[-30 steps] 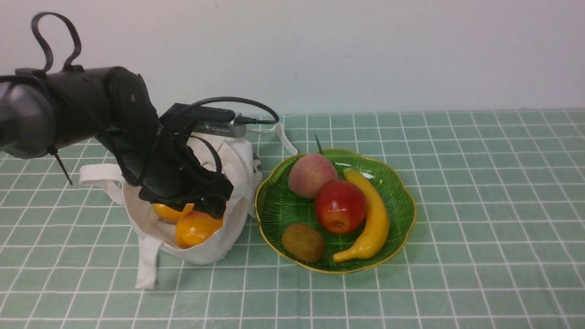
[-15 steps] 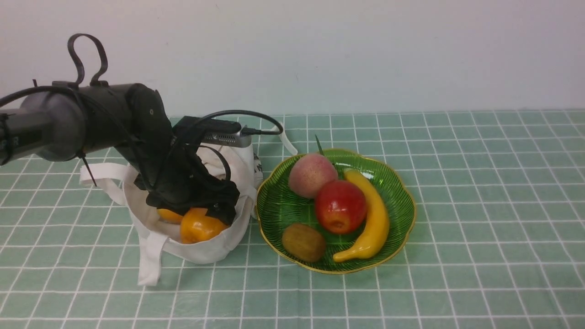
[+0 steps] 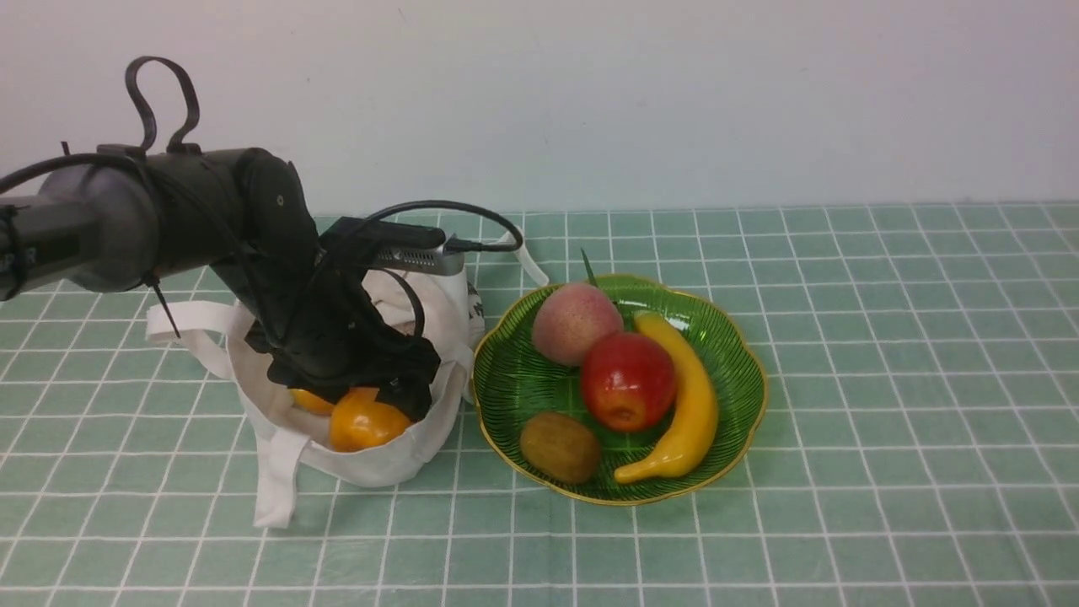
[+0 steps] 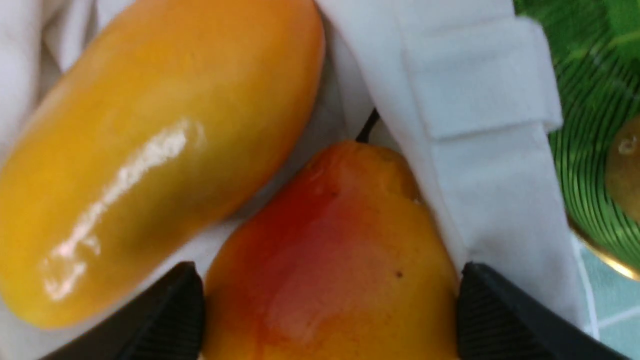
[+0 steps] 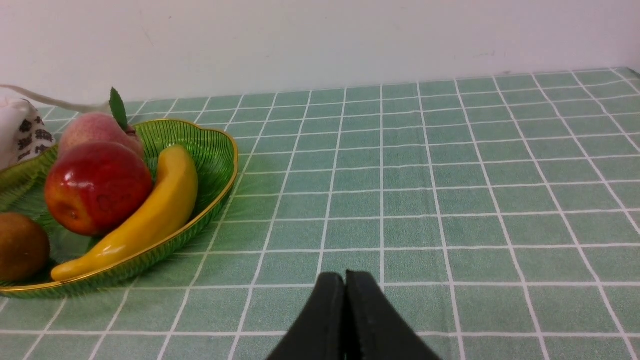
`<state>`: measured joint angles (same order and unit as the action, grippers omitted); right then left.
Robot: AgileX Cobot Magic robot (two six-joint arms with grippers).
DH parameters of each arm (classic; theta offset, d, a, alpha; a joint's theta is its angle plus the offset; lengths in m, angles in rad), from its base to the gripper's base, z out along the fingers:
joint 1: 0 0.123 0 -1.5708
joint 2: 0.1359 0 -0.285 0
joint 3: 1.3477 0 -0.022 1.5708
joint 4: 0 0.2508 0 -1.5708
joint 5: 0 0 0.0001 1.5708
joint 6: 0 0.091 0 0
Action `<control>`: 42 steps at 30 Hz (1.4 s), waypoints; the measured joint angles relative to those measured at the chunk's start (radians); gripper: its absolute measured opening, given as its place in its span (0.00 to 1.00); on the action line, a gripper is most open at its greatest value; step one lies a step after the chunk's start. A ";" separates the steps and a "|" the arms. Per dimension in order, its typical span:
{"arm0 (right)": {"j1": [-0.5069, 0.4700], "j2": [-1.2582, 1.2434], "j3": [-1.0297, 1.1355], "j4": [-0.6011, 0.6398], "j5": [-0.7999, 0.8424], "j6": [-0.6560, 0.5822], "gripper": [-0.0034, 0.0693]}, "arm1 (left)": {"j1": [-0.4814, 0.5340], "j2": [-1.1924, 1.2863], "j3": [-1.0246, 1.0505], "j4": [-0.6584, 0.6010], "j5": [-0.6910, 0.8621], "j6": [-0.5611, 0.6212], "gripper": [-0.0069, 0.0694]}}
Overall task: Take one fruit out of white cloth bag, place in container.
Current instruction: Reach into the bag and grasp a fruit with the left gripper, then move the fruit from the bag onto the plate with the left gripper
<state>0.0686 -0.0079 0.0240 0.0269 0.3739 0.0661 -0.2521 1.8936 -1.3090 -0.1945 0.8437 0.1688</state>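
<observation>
Front view: a green tablecloth [image 3: 893, 405] with a white grid runs back to a plain pale wall [image 3: 674, 93]. On the robot's left, the left gripper [image 3: 371, 400] is down inside the white cloth bag [image 3: 354, 472], right over the plump orange fruit [image 3: 362, 426]! The yellow-orange oblong fruit [image 3: 312, 401] lies beside it in there. Next to the bag sits the green dish [image 3: 539, 371] with its gold rim, carrying a peach [image 3: 577, 324], a red apple [image 3: 628, 382], a banana [image 3: 687, 396] and a brown fruit [image 3: 560, 447].

Left wrist view: here's the close look! The fingertips stand wide, one on either side of the plump fruit, red blush showing, and they look to be against its skin; whether they grip it firmly, I cannot tell. It's in the bag, with cloth close alongside.

Right wrist view: the right gripper [image 5: 345, 280] hangs over the cloth, its fingertips together, closed, nothing between them, with the dish off to the robot's left.
</observation>
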 joint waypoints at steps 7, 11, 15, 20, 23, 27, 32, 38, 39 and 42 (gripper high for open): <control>0.000 0.000 0.000 0.000 0.000 0.000 0.03 | 0.000 -0.098 -0.097 0.049 0.114 -0.005 0.85; 0.000 0.000 0.000 0.000 0.000 0.000 0.03 | 0.000 -0.169 -0.155 0.108 0.174 -0.033 0.85; 0.000 0.000 0.000 0.000 0.000 0.000 0.03 | 0.000 -0.234 -0.183 0.126 0.204 -0.052 0.84; 0.000 0.000 0.000 0.000 0.000 0.000 0.03 | 0.000 -0.296 -0.186 0.110 0.225 -0.054 0.84; 0.000 0.000 0.000 0.000 0.000 0.000 0.03 | -0.002 -0.307 -0.186 0.045 0.238 -0.054 0.84; 0.000 0.000 0.000 0.000 0.000 0.000 0.03 | -0.028 -0.298 -0.186 -0.052 0.247 -0.049 0.84; 0.000 0.000 0.000 0.000 0.000 0.000 0.03 | -0.118 -0.257 -0.186 -0.126 0.169 -0.044 0.84; 0.000 0.000 0.000 0.000 0.000 0.000 0.03 | -0.246 -0.154 -0.186 -0.139 -0.019 -0.044 0.84; 0.000 0.000 0.000 0.000 0.000 0.000 0.03 | -0.249 -0.150 -0.186 -0.139 -0.022 -0.044 0.84; 0.000 0.000 0.000 0.000 0.000 0.000 0.03 | -0.274 -0.103 -0.186 -0.140 -0.066 -0.044 0.84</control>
<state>0.0686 -0.0079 0.0240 0.0269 0.3739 0.0661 -0.5262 1.7902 -1.4953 -0.3349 0.7782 0.1246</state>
